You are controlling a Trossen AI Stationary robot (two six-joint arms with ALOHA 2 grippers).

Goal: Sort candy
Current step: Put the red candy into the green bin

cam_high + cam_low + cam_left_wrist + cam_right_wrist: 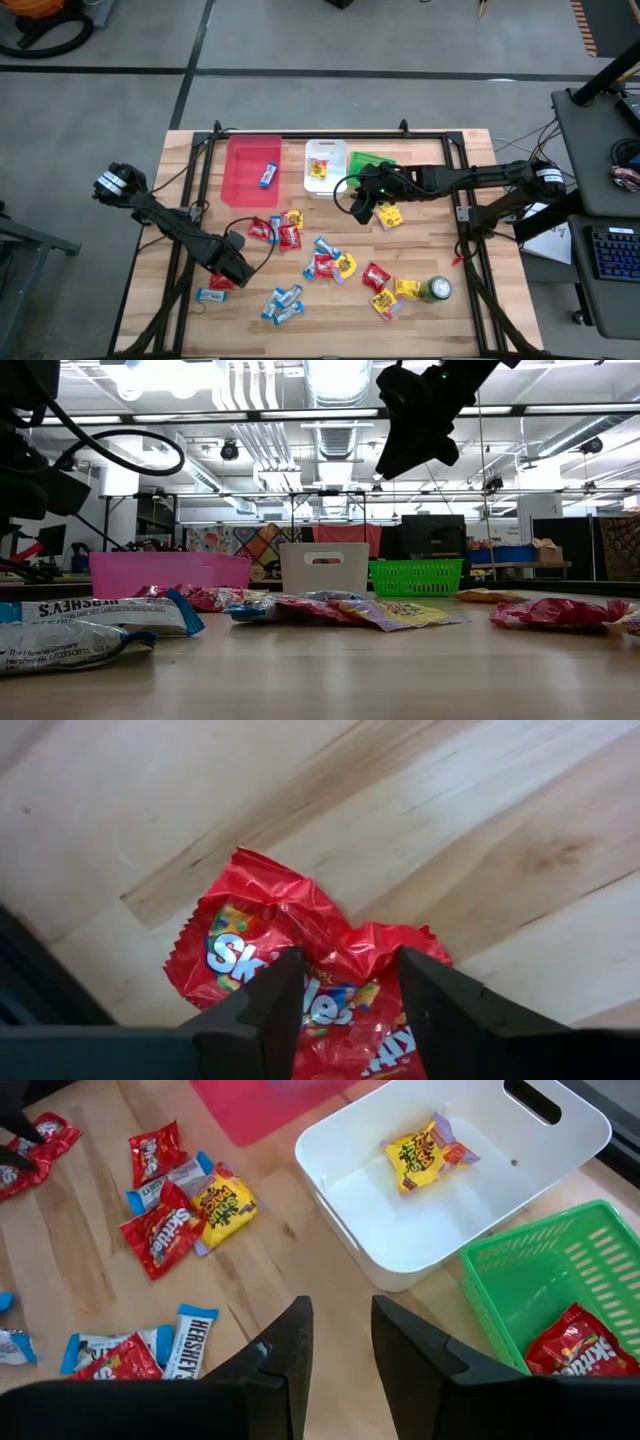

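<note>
Red, yellow and blue-and-silver candy packets (320,262) lie flat and scattered across the middle and near part of the wooden table. My left gripper (228,272) is low near the table's near-left corner, closing on a red Skittles packet (300,950). My right gripper (362,208) hangs high (415,420) over the table just in front of the white bin. Its fingers (340,1315) are a narrow gap apart and hold nothing. A yellow packet (390,215) lies on the table beside it. My left gripper is closing on the red packet across its crumpled middle (345,982), one finger on either side, coming from above and pointing down. The foil bunches up between the fingers and its ends spread out past them. Whether the packet still rests on the wood I cannot tell.
Along the far edge stand a pink bin (250,150) holding a blue bar (268,176), a white bin (340,1190) holding a yellow packet (425,1155), and a green basket (600,1245) holding a red packet (575,1345). A green can (437,290) stands near the near-right corner.
</note>
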